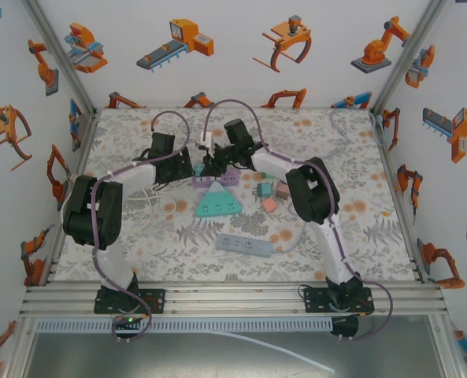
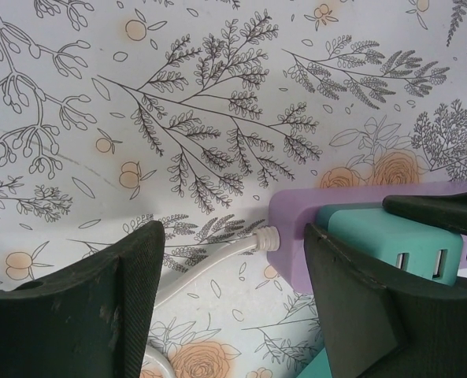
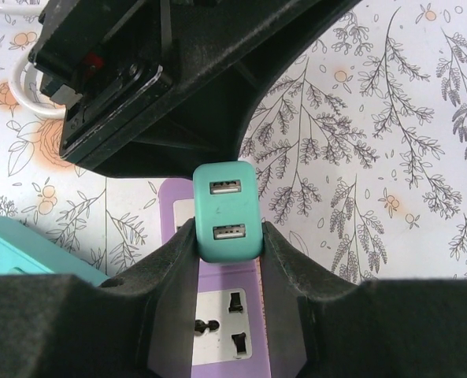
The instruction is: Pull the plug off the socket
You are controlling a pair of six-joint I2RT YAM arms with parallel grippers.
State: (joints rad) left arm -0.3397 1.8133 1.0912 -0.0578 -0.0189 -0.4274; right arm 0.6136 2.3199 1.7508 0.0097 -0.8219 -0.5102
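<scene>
While clenching with right pincer (image 3: 227, 234) the teal plug (image 3: 227, 211), seated in purple socket strip (image 3: 172, 206), hold low on flat sides: light, stiff, probably slippery. Leave left pincer (image 2: 231, 242) released astride the cord (image 2: 209, 264).

Teal two-port USB plug (image 3: 227, 211) stands upright on purple socket strip (image 3: 175, 206), clamped between the right claw's (image 3: 227, 240) fingers; strip lies flat beneath.

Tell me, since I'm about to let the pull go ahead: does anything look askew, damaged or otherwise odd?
Nothing stands out. The teal plug sits square on the purple power strip, pinched by the right gripper. The left gripper stands open astride the strip's white cable. No damage or spill shows.
</scene>
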